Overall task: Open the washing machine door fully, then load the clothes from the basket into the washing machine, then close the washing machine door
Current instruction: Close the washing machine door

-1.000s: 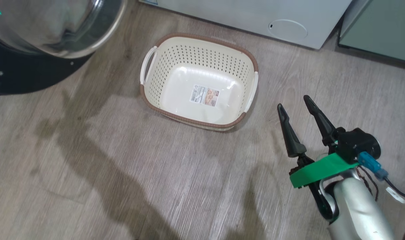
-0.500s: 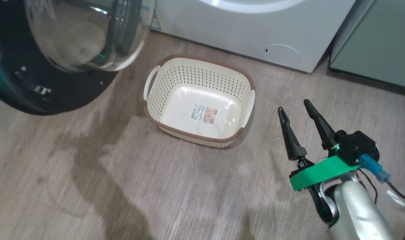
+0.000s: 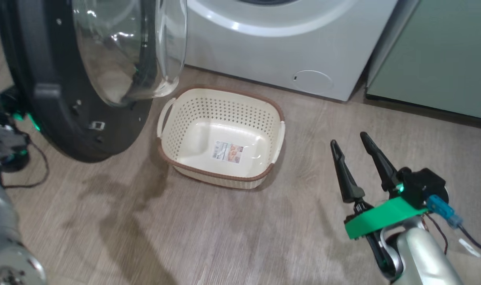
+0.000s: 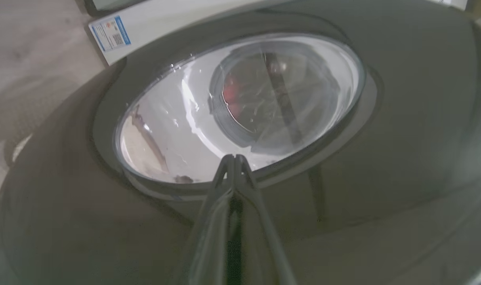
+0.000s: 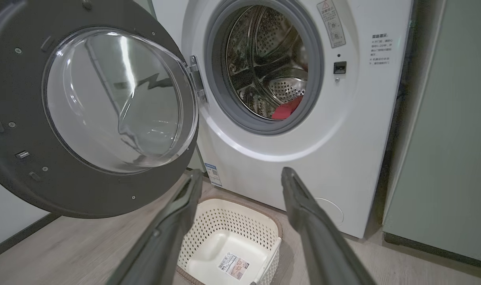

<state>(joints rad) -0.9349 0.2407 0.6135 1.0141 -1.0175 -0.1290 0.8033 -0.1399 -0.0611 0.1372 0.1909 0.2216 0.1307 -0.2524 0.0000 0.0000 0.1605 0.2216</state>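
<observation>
My right pincer (image 5: 241, 172) is released, its two long dark fingers (image 5: 169, 229) spread and holding nothing. Just ahead of it and lower stands the cream-white perforated plastic basket (image 5: 232, 221), its stickered bottom bare. Beyond is the white front-loading washing machine (image 5: 264, 166), with the bright red fabric garment (image 5: 287, 109) inside its steel drum (image 5: 264, 51). Left of the fingers, the round black-rimmed glass door (image 5: 10, 99) stands swung open. My left pincer (image 4: 233, 157) is clenched, its tips close before this door's outer side; whether they touch it I cannot tell
</observation>
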